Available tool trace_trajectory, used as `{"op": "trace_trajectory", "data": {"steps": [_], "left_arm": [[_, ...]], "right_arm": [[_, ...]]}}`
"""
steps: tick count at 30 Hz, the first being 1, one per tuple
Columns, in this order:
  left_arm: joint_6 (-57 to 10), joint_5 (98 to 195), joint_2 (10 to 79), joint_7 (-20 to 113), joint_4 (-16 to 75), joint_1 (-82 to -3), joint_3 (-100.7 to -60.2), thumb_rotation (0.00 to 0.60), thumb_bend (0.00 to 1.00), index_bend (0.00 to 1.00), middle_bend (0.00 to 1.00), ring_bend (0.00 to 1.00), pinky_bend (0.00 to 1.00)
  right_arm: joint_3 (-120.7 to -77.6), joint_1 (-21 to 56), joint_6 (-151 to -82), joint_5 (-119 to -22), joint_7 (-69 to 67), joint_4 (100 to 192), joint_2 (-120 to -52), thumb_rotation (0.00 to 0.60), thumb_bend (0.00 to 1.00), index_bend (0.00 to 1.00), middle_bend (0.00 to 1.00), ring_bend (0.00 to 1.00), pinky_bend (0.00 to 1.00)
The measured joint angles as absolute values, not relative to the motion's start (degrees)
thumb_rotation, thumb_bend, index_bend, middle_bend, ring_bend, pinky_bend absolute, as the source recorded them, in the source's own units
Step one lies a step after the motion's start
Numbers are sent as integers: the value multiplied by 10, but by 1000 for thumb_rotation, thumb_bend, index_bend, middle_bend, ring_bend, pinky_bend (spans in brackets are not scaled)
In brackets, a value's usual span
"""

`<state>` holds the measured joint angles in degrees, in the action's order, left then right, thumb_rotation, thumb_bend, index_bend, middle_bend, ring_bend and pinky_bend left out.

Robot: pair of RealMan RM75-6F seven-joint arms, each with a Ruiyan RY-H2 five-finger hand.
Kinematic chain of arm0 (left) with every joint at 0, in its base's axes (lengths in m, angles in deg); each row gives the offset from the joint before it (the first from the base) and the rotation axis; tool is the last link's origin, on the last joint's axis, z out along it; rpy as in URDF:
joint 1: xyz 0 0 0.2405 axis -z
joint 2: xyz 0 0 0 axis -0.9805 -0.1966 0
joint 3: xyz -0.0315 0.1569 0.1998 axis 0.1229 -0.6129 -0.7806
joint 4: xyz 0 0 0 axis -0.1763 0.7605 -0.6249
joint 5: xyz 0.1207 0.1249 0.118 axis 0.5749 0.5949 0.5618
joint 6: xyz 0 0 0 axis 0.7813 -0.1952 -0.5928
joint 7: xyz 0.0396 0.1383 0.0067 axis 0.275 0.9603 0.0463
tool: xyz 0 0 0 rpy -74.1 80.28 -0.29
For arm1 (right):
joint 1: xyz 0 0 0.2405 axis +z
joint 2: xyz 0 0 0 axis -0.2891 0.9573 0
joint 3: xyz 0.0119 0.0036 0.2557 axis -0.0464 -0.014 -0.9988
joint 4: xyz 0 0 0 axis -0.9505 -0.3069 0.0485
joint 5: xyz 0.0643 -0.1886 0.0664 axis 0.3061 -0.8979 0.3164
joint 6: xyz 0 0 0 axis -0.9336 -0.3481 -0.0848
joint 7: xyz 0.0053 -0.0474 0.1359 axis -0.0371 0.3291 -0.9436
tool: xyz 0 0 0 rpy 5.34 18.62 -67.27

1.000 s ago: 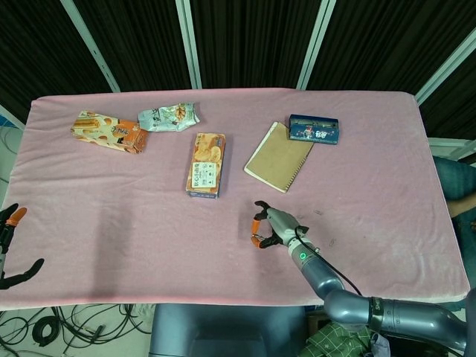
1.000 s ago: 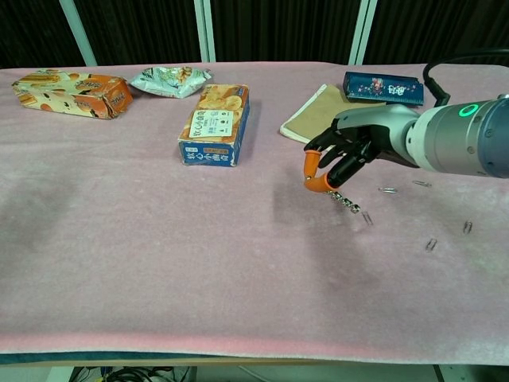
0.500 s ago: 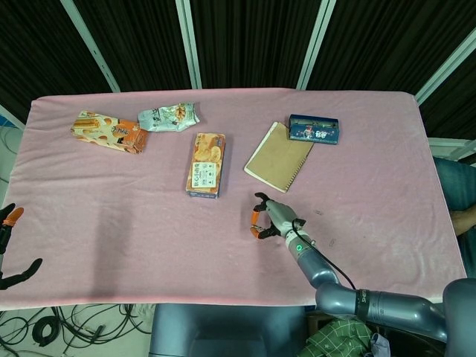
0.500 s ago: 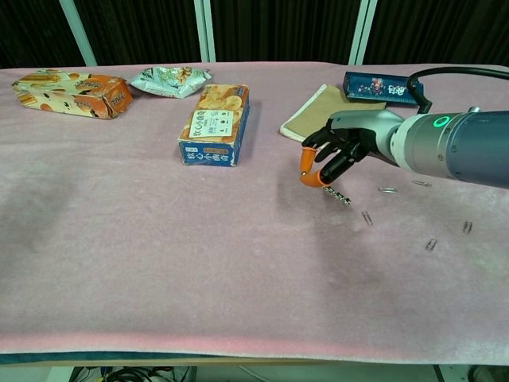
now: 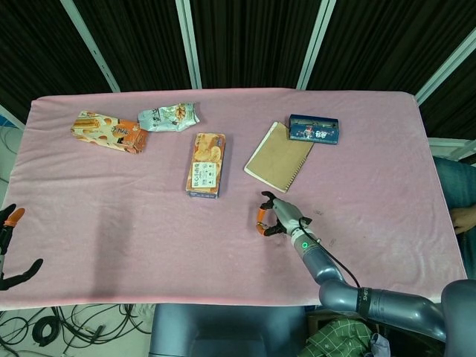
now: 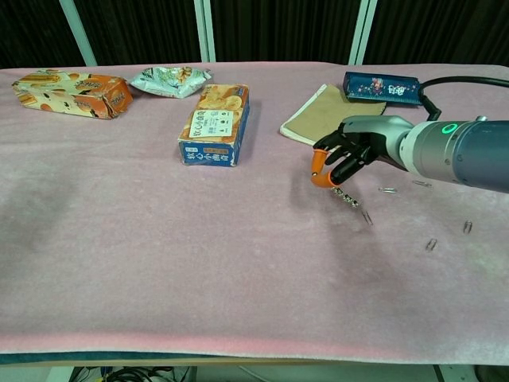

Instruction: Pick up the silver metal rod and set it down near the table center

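The silver metal rod (image 6: 343, 196) is short and thin. It slants down to the pink cloth just under my right hand (image 6: 343, 154), right of the table's middle. The curled, orange-tipped fingers (image 6: 320, 177) pinch the rod's upper end, which they hide. In the head view the right hand (image 5: 275, 221) hovers below the brown notebook, and the rod is too small to make out there. My left hand (image 5: 10, 251) hangs off the table's near left corner with its fingers apart and nothing in it.
A brown notebook (image 6: 320, 112) and a dark blue case (image 6: 382, 87) lie behind the right hand. A biscuit box (image 6: 215, 124) sits left of it. Two snack packs (image 6: 71, 92) (image 6: 169, 80) are at the far left. Several paperclips (image 6: 367, 216) are scattered to the right.
My right hand shifted slightly away and left, then back to the right, and the rod moved with it. The left hand stayed still.
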<state>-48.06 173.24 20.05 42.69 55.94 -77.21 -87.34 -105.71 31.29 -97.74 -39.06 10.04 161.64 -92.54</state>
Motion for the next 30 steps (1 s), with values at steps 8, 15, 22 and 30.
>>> {"op": "trace_trajectory", "data": {"steps": [8, 15, 22, 30], "left_arm": [[-480, 1735, 200, 429, 561, -772, -874, 600, 218, 54, 0, 0, 0], [-480, 1735, 200, 429, 560, -772, -875, 600, 218, 54, 0, 0, 0], [-479, 1735, 202, 432, 560, -772, -875, 600, 219, 54, 0, 0, 0], [-479, 1734, 203, 435, 560, -772, -874, 600, 218, 54, 0, 0, 0]], "right_arm": [[-1052, 308, -977, -405, 79, 1601, -931, 600, 362, 611, 41, 124, 170], [-1042, 302, -972, -411, 66, 1595, -931, 600, 362, 611, 41, 125, 170], [-1038, 294, -969, -423, 50, 1591, -931, 600, 362, 611, 41, 125, 170], [-1038, 282, -978, -445, 40, 1619, -911, 600, 362, 611, 41, 125, 170]]}}
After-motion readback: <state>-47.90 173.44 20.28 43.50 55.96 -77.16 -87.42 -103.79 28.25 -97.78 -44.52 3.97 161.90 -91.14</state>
